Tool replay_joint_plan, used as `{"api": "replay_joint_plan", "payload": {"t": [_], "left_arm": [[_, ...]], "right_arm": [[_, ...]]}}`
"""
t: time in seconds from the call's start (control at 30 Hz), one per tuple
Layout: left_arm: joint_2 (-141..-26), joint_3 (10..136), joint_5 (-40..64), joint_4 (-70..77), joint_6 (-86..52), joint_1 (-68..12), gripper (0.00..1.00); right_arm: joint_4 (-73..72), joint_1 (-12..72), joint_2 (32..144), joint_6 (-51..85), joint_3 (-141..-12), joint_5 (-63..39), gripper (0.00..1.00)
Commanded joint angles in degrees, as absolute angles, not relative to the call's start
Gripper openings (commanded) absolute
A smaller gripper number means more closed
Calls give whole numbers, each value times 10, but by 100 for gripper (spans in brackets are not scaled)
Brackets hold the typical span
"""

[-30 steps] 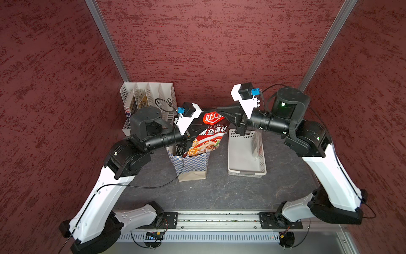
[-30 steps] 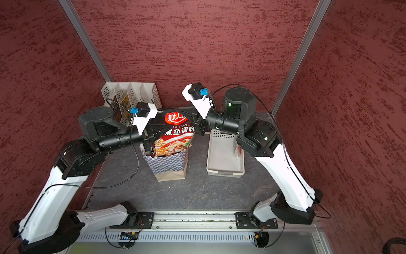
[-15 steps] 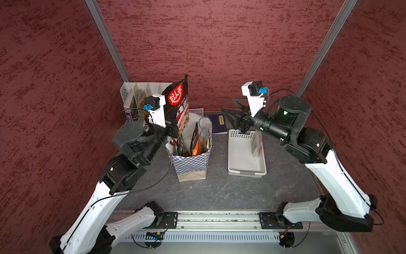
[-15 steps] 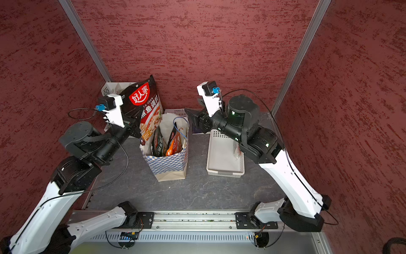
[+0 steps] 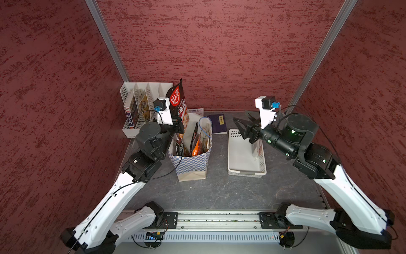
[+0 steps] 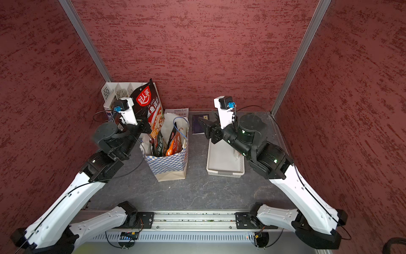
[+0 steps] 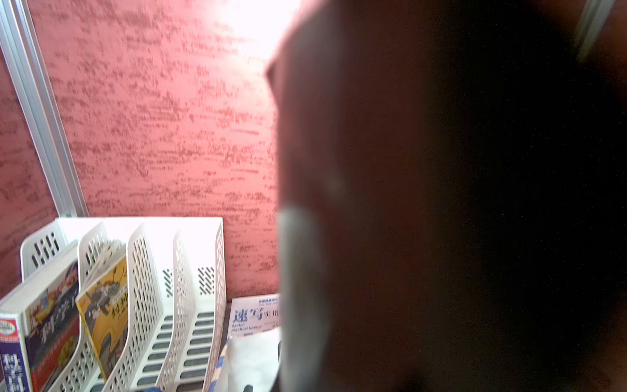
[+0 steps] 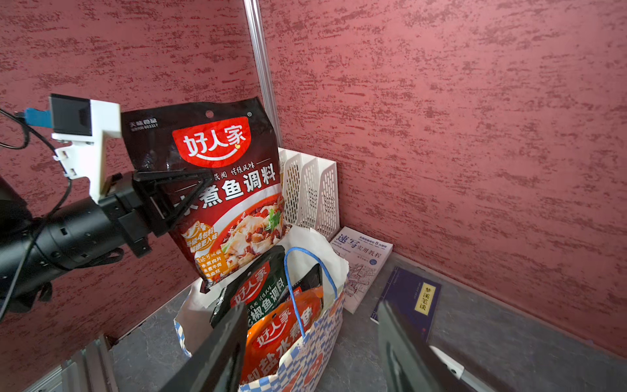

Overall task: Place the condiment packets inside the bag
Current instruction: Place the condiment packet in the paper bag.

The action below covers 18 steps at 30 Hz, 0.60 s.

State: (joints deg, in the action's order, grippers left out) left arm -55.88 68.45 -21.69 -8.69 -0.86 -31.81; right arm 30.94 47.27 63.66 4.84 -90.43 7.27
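Red-walled booth [image 5: 219, 55], grey table [image 5: 219, 193]. Left gripper [image 8: 203, 178] pinches the black-red packet [image 8: 237, 217] above the ten o'clock rim of the bag [image 5: 191, 162]; best lowered upright, centred. Right gripper [image 5: 240, 116] spread wide, empty.

I'm seeing the tall paper bag [image 5: 191, 163] [image 6: 170, 163], blue-and-white checkered over a tan base, standing upright left of centre with its mouth gaping open. A glossy orange condiment packet [image 8: 281, 339] and a dark green-and-black condiment packet [image 8: 261, 288] are sticking up inside it. The glossy black-and-red condiment packet [image 5: 178, 103] [image 6: 146, 103] [image 8: 217, 152] is hanging upright over the bag's left rim, its lower end reaching the mouth, with the left gripper [image 8: 191, 191] pinching its edge.
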Motion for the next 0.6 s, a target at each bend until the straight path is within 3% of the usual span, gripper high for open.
{"api": "replay_joint_plan", "payload": {"t": [0.0, 0.33, 0.57], "left_arm": [[-555, 670, -182, 14, -41, -298, 0], [-565, 613, -124, 25, -111, -236, 0], [-585, 553, -74, 112, -110, -221, 0]], "right_arm": [[295, 474, 617, 69, -881, 101, 65], [299, 474, 598, 79, -836, 120, 64], [305, 473, 604, 85, -829, 120, 64]]}}
